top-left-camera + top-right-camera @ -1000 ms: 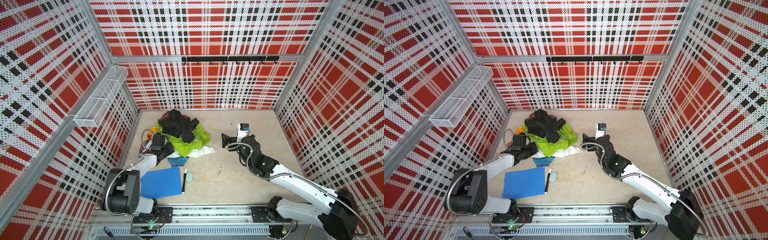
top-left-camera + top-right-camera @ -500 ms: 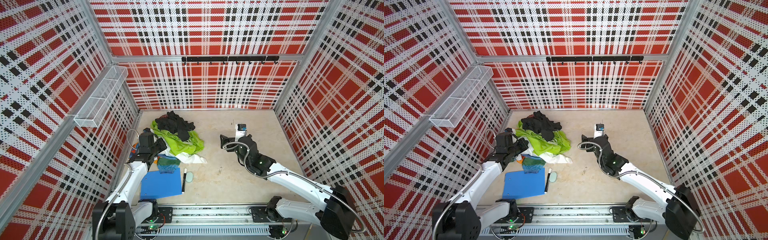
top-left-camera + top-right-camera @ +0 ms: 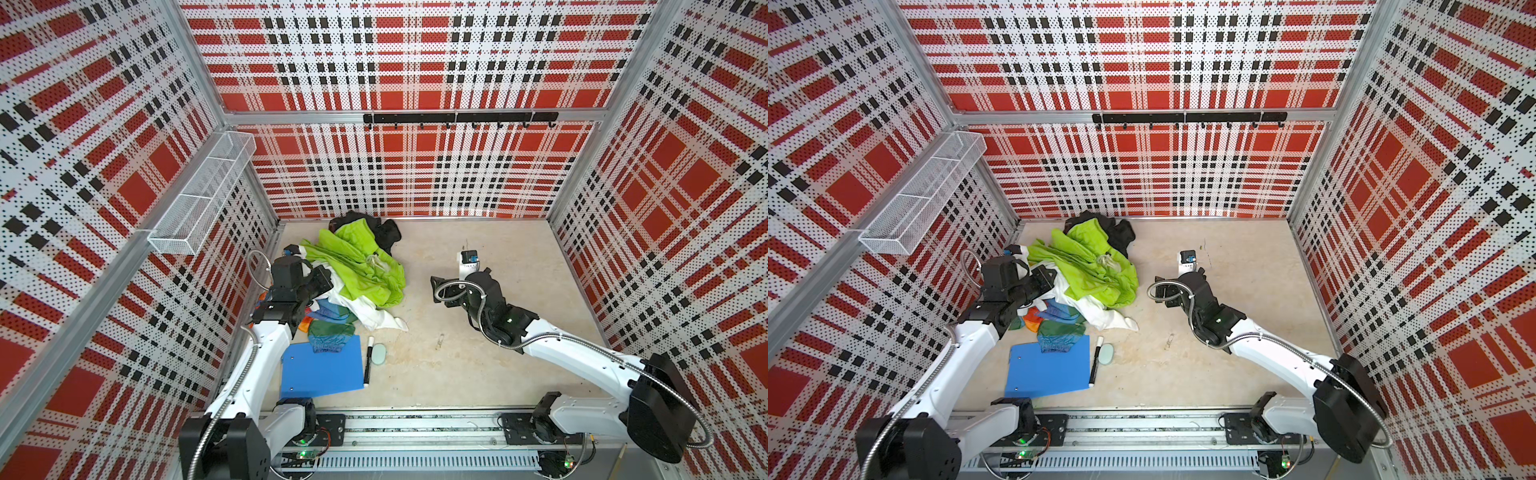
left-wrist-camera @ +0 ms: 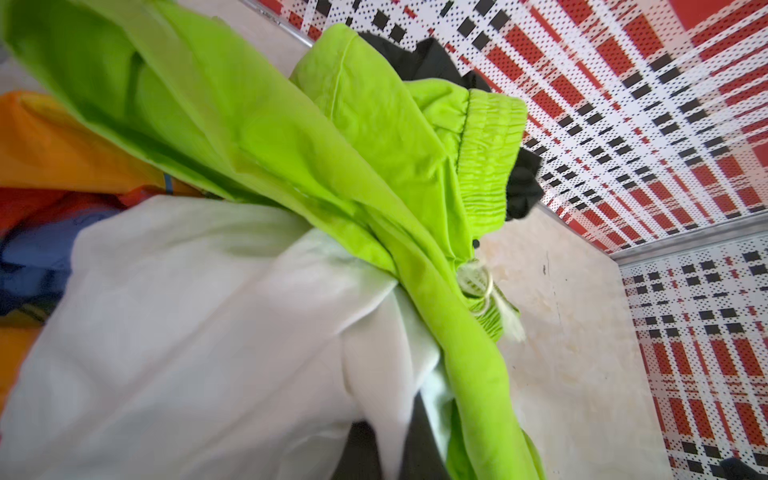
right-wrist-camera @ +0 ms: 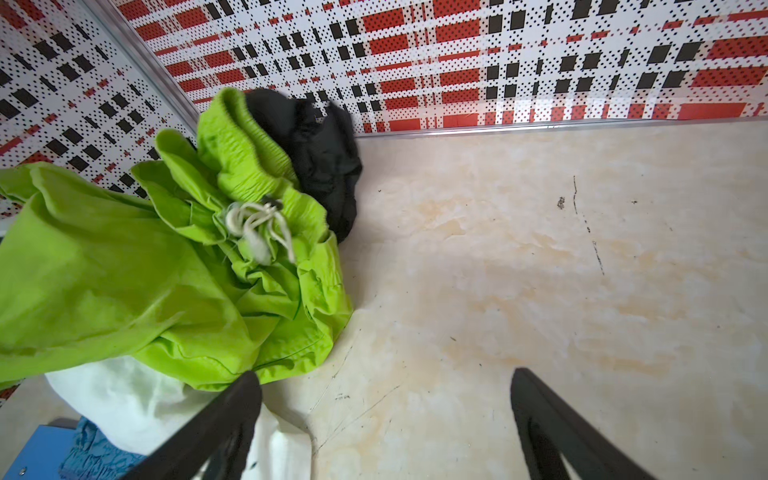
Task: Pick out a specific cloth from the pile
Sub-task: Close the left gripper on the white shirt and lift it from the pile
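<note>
The pile (image 3: 353,286) lies by the left wall in both top views. The cloth (image 3: 368,313), plain white, shows under a lime-green garment (image 3: 365,270) with white drawstrings, and its corner trails onto the floor. My left gripper (image 3: 323,281) is at the pile's left side. In the left wrist view it (image 4: 395,457) is shut on a fold of the cloth (image 4: 208,332), with the green garment (image 4: 332,145) draped close beside it. My right gripper (image 3: 439,291) stands open just right of the pile, over bare floor, and its fingers (image 5: 237,411) hold nothing.
A black garment (image 3: 386,232) lies at the pile's far end by the back wall. Teal knit fabric (image 3: 330,338) overlaps a blue folder (image 3: 320,372). A black marker (image 3: 368,365) and a pale oval object (image 3: 378,354) lie beside them. A wire basket (image 3: 199,199) hangs on the left wall.
My left gripper has risen and drawn back left with white fabric in it. The green garment has rolled over the black one, which now sits at the back. The right arm barely moved.
</note>
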{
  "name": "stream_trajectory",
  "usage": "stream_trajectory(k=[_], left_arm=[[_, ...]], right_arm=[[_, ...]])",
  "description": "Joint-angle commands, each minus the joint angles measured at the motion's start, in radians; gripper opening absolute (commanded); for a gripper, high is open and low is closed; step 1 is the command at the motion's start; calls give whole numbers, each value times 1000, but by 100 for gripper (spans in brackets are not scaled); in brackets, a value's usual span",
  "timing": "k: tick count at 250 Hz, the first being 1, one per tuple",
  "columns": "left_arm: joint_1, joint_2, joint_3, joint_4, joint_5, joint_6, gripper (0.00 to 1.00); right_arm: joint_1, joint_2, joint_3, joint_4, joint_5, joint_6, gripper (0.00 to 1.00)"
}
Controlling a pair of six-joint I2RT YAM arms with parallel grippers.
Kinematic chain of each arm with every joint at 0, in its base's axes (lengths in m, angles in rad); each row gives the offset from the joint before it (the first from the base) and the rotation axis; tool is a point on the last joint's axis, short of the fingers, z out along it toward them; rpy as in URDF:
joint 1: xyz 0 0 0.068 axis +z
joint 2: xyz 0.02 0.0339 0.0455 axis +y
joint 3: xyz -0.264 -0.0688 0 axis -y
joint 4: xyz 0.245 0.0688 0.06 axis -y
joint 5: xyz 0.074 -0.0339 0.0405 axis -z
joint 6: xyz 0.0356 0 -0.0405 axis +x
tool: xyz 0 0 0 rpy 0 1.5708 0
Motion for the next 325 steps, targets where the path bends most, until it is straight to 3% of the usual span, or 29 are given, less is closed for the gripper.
stream_trajectory(k=[1, 114, 255, 325], left_arm=[[8, -51, 68, 63, 5, 11, 0], [11, -78, 158, -17, -8, 53, 0], [31, -21, 268, 24, 88, 70, 0], [36, -80, 310, 48, 22, 64, 0]], right_arm=[[4, 4, 26, 33, -4, 2, 100], [3, 38, 42, 34, -36, 3, 100], [4, 34, 54, 21, -29, -11, 100], [4, 19, 42, 32, -28, -8, 100]])
